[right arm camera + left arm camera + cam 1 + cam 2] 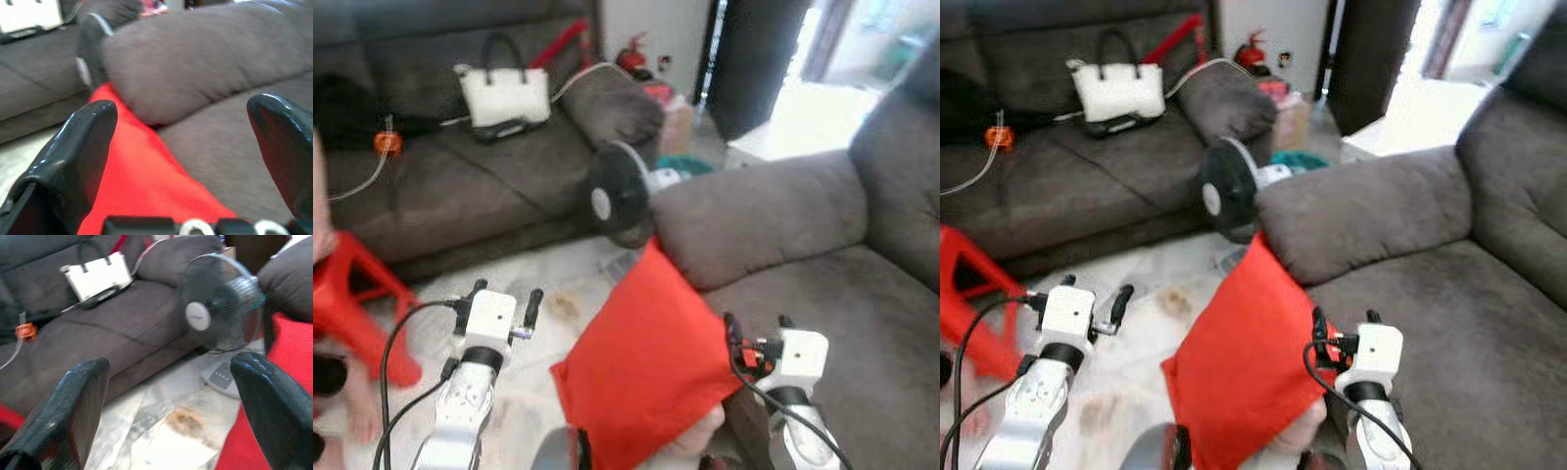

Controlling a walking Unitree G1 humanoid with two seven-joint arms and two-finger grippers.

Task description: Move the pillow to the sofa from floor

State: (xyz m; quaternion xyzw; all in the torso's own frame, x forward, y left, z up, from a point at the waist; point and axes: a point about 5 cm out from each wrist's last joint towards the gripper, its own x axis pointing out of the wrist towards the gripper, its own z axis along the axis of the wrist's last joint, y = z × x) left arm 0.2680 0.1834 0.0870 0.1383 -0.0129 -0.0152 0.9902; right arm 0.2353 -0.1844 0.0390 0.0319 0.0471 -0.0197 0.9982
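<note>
Grey upholstery surrounds you on two sides, with pale marble-patterned floor (543,284) between. Your task object, the red pillow (641,367), is a smooth, square-cornered fabric cushion standing tilted on one corner: its top corner touches the rounded armrest (754,220) of the near sofa (847,313), and its side leans against the front of that sofa's seat, while its lower part sits down at floor level. Whether it already rests on the cushion edge you cannot tell.

Your right gripper (757,323) sits just beside the pillow's right edge, over the sofa seat, its two blunt black fingers (78,147) spread wide with nothing between them; the wrist view shows red cloth below and soft, napped grey fabric ahead. Your left gripper (505,300) hovers over the floor to the pillow's left, its fingers also spread apart and holding nothing.

Behind the pillow stands a round black fan (617,196) with a wire grille and white hub. Farther back, a second long sofa (460,176) carries a stiff white handbag (502,93) with dark handles. A glossy red plastic stool (352,294) stands at your far left.
</note>
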